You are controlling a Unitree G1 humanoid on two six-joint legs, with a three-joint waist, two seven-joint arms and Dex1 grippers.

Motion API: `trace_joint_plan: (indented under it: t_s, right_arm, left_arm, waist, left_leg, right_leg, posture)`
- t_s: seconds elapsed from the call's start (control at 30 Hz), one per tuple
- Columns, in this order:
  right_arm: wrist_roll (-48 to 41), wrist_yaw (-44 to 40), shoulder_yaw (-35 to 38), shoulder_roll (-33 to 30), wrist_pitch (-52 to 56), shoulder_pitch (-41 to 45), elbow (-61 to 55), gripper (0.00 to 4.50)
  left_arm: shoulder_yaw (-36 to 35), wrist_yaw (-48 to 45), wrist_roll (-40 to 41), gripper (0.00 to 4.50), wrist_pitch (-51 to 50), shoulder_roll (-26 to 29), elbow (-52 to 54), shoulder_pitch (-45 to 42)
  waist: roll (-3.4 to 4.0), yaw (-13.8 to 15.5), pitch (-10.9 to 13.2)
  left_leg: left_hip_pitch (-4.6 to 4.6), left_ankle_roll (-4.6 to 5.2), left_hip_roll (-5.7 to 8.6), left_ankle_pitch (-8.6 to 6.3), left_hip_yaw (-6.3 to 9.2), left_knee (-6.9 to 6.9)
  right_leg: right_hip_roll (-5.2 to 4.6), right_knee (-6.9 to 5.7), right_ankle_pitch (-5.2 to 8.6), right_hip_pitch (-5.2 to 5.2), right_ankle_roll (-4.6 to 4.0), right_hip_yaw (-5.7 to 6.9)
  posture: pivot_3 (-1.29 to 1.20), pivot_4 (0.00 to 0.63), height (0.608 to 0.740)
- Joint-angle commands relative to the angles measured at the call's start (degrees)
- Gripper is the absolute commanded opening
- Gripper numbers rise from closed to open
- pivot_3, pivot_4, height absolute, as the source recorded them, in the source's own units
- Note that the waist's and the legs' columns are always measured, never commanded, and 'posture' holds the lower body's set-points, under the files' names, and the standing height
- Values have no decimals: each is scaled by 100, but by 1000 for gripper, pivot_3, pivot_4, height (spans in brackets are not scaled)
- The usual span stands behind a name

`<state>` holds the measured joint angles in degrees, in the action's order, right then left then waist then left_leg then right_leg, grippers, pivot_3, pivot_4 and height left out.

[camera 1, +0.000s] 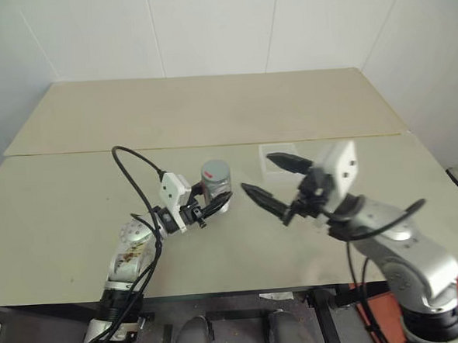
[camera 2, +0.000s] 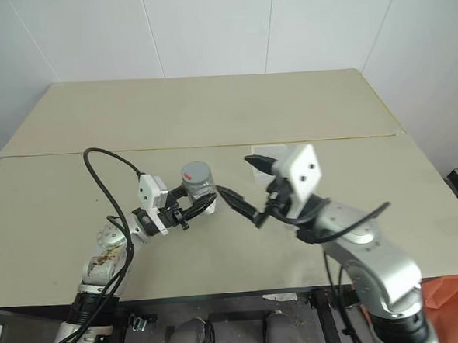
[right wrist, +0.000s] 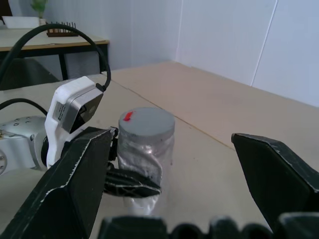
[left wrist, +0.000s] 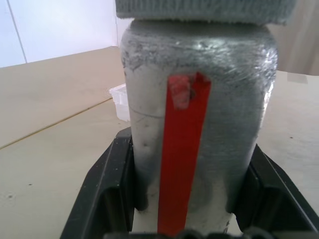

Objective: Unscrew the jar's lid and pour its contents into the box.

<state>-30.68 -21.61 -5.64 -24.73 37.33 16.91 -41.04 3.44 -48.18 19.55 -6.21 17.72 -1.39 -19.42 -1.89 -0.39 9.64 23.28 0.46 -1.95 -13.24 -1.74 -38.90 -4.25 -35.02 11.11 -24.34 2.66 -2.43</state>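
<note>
The pale table [camera 1: 76,220] is carrying the clear box, with the right gripper [camera 1: 270,180] hanging over its middle, jaws standing wide apart and holding nothing, pointing at the jar [camera 1: 217,186] just beside it. The left gripper [camera 1: 212,202] is clamping tight on the jar's lower body — the jar is held upright, near the table's centre, red stripe facing the left wrist. The clear box [camera 1: 278,154] is sitting beyond the right gripper, and the grey lid [right wrist: 146,121] is sitting on the jar's top — red mark on it.
</note>
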Motion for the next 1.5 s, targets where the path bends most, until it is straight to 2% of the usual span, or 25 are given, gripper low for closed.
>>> trace_joint_plan:
  t_s: [0.03,0.23,0.87,0.97,1.07,1.33,1.47,1.5]
  right_arm:
    - [320,67,-287,154,-194,155,40,4500]
    - [897,32,-738,458,-424,555,616,4500]
    - [997,-53,-438,834,-554,648,1003,4500]
    - [953,-148,-393,790,-573,580,974,3904]
    - [963,-153,-365,790,-566,525,927,2844]
    - [890,-339,-296,625,-501,486,880,2756]
    - [189,-990,48,355,-399,584,926,2756]
    - [-128,-1445,193,159,-414,644,1007,2756]
  left_arm:
    - [91,72,-4,2120,37,-98,268,-113]
    - [300,12,-101,2120,151,-194,240,-145]
    - [394,-71,-137,2120,312,-355,158,-133]
    - [399,-83,-143,2120,334,-347,122,-145]
    - [410,-112,-157,2120,372,-334,51,-161]
    - [464,-279,-136,2120,399,-250,99,-138]
    - [528,-533,-50,2120,408,-129,259,-32]
    - [557,-625,-2,2120,387,-93,351,-3]
  waist:
    - [0,-1,0]
    - [0,-37,0]
    - [0,-37,0]
    - [0,-37,0]
    - [0,-37,0]
    - [0,-37,0]
    - [0,-37,0]
    - [0,-37,0]
  left_leg:
    - [1,0,1,0,0,0]
    - [-5,1,-3,0,1,1]
    - [-3,1,-5,1,2,3]
    - [-3,1,-5,1,2,3]
    - [-3,1,-5,1,2,4]
    - [-3,1,-5,1,2,4]
    - [-2,1,-5,0,2,4]
    - [-2,1,-4,0,2,5]
  right_leg:
    - [-2,2,0,0,0,0]
    - [6,-3,-1,-1,-2,0]
    - [7,-3,-2,-2,-4,1]
    - [7,-3,-2,-2,-4,1]
    - [7,-1,-2,-2,-4,1]
    - [7,-2,-1,-2,-3,1]
    - [6,1,-2,-2,-4,1]
    - [6,1,-1,-2,-4,1]
  posture:
    - [0,150,740]
    - [0,150,740]
    - [0,150,740]
    - [0,150,740]
    - [0,150,740]
    - [0,150,740]
    - [0,150,740]
    - [0,150,740]
